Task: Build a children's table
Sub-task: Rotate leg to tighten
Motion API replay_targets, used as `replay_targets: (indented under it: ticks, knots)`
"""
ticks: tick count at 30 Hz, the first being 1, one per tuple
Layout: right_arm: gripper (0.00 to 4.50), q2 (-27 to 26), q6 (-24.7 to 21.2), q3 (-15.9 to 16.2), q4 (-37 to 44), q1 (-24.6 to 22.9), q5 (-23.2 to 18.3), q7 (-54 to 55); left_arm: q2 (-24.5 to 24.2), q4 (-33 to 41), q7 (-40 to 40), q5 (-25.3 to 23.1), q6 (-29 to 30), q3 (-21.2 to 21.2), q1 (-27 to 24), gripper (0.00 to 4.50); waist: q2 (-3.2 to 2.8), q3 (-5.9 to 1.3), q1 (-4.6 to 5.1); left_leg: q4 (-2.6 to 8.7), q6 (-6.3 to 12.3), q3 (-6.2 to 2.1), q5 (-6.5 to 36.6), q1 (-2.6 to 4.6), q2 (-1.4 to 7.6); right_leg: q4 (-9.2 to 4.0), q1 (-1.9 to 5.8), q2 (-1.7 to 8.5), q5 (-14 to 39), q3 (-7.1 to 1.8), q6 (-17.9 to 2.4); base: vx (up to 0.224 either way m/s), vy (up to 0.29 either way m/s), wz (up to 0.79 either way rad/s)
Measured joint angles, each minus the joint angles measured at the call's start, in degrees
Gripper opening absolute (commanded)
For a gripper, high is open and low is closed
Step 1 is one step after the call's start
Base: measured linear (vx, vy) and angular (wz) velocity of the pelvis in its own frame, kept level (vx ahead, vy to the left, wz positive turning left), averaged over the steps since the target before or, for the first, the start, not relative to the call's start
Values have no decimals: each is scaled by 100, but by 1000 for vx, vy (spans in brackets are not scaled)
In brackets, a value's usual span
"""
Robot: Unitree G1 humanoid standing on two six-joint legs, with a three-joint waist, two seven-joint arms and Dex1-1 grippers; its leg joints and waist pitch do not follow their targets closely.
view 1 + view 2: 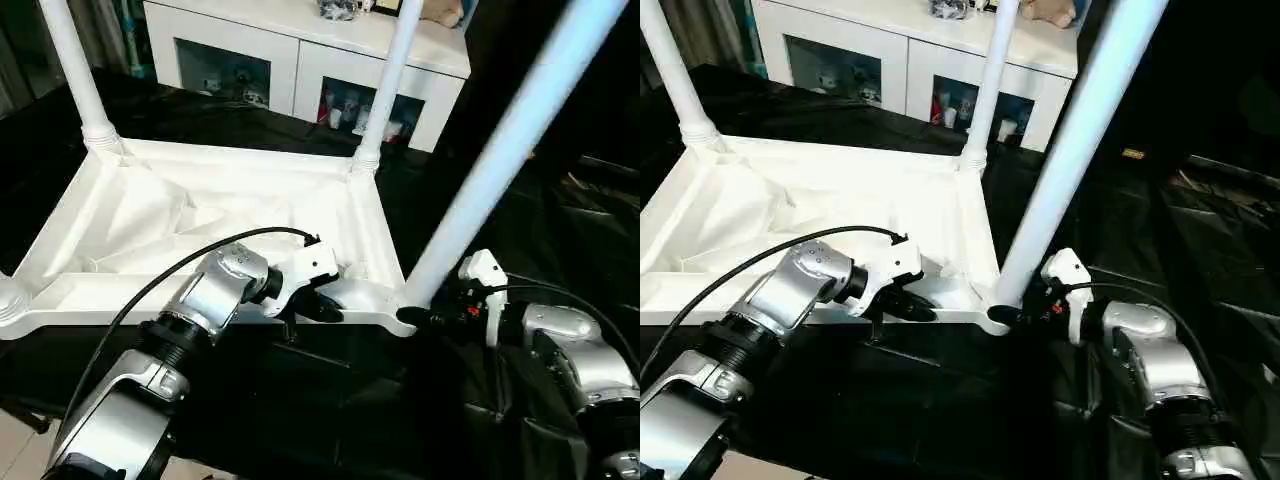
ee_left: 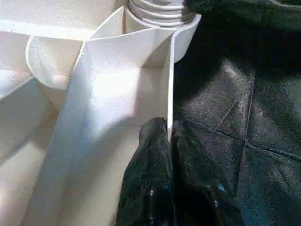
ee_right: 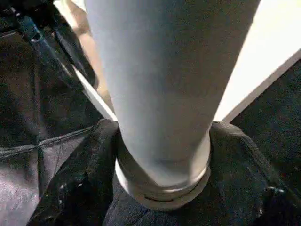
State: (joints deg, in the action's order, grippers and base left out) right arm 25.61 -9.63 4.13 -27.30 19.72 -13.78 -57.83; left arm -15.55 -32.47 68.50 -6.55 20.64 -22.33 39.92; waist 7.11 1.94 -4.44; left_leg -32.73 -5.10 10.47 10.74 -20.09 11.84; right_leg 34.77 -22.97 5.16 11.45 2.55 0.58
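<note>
Right wrist view: leg (image 3: 164,94) stands between right gripper (image 3: 160,188) fingers, base seated

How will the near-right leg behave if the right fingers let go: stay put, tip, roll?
The leg is seated in its corner socket, so it will probably stay put. It is a long, smooth, round tube, apt to roll if it falls onto the black cover. It looks like hollow plastic, likely light and stiff.

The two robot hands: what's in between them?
In the left eye view, the tabletop's near corner socket lies between the left end effector and right end effector.
</note>
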Motion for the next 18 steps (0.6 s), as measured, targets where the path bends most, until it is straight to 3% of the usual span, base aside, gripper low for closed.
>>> replay_targets:
  ticks: [5,13,18]
  knots:
    - [259,-783,90,-379,-582,278,114,1816,516,-759,-1140,-115,67,224,301,0,-2,-22,92,-50,-33,-9,4,14,-2,19,24,6,11,-4,20,0,0,0]
    - [259,-1838,100,-857,-1067,712,120,4196,1073,-1707,-2315,-115,-67,411,727,0,-9,-29,116,-73,-33,-26,4,4,-9,10,18,11,15,-2,28,0,0,0]
    - [259,-1947,196,-856,-1151,786,245,4500,1156,-1902,-2416,-130,-155,435,812,0,-17,-34,110,-73,-33,-28,4,3,-11,5,23,11,14,-4,29,0,0,0]
